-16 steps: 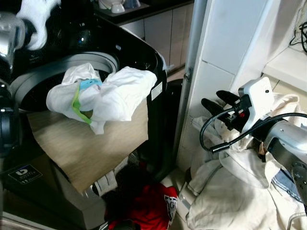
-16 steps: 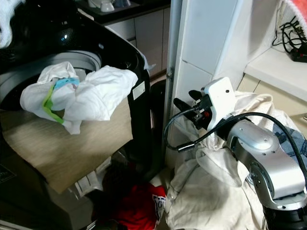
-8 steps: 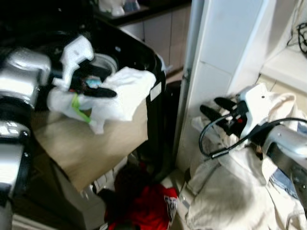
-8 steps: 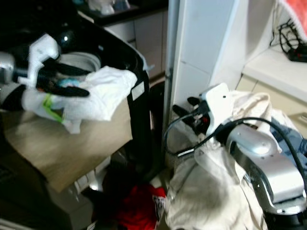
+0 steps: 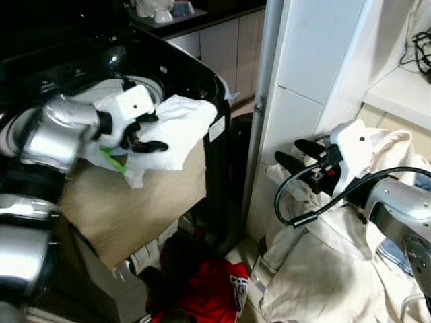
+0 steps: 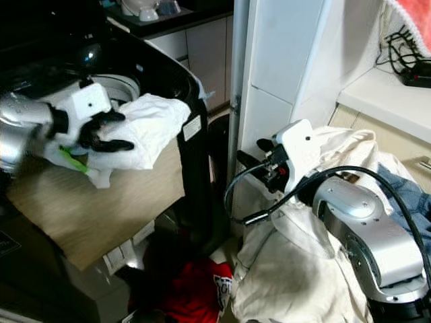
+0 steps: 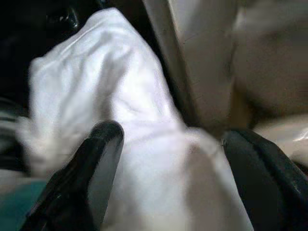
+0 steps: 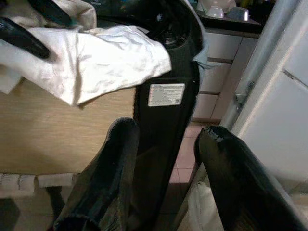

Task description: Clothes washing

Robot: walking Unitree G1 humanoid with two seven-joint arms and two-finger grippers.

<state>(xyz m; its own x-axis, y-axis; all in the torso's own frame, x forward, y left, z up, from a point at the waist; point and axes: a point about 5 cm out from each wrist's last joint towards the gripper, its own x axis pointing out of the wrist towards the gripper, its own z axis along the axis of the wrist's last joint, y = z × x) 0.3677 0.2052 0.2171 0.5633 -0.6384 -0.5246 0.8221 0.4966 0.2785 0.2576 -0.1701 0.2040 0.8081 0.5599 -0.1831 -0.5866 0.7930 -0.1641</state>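
White laundry (image 5: 172, 131) is lying draped over the washing machine (image 5: 195, 74) rim, far left. Left gripper (image 5: 143, 134), fingers spread wide, is pressing onto it; closing and pushing it into the drum should follow. Right gripper (image 5: 296, 153) is hovering open beside the cream clothes pile (image 5: 323, 269).

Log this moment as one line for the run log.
left gripper: open, on white garment at washer rim | right gripper: open, empty, above cream laundry pile
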